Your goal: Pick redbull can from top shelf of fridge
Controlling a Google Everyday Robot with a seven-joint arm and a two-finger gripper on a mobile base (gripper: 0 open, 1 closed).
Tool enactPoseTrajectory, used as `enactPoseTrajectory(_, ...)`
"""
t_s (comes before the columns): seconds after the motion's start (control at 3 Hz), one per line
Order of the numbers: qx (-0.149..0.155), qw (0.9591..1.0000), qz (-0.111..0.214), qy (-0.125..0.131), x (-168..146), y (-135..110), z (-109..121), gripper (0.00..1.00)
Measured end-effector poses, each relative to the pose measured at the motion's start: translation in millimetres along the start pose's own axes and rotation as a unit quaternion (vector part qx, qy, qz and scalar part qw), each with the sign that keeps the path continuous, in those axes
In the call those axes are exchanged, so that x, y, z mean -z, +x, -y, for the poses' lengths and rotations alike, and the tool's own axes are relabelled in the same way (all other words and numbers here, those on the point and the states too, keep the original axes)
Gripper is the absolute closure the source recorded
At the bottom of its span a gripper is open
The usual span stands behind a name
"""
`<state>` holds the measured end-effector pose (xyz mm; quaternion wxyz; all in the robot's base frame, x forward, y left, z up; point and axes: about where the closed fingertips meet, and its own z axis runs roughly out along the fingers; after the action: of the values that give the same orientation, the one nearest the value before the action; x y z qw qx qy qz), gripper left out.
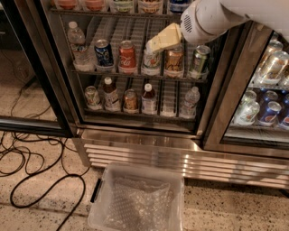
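The fridge [135,149] stands open with three wire racks in view. The top shelf [113,12] runs along the upper edge, and only the bottoms of its drinks show. A golden-brown can with pale markings, the redbull can [174,61], stands on the rack below it [135,73], between a white can [151,61] and a green-silver can [199,61]. My gripper [152,43], cream-coloured on a white arm [203,20], reaches in from the upper right. It hangs in front of the white can's top, just left of the golden-brown can and above it. It holds nothing that I can see.
A Pepsi can [104,54], a Coke can [127,56] and a water bottle [76,45] share the middle rack. Bottles and cans fill the lowest rack [135,113]. A clear plastic bin [135,198] sits on the floor in front. Black cables [40,171] lie left. A closed door with cans [266,90] is right.
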<state>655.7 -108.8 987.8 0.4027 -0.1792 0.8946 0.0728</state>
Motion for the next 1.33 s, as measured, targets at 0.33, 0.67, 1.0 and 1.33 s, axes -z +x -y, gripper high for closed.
enactPoseTrajectory(0.33,-0.024,0.9992,0.030,0.005,-6,-26,-1,0.00)
enactPoseTrajectory(0.67,-0.024,0.9992,0.031,0.005,-6,-26,-1,0.00)
enactPoseTrajectory(1.0,-0.033,0.9977,0.059,0.005,-10,-37,-5,0.00)
enactPoseTrajectory(1.33,-0.043,0.9941,0.100,-0.003,-21,-67,-18,0.00)
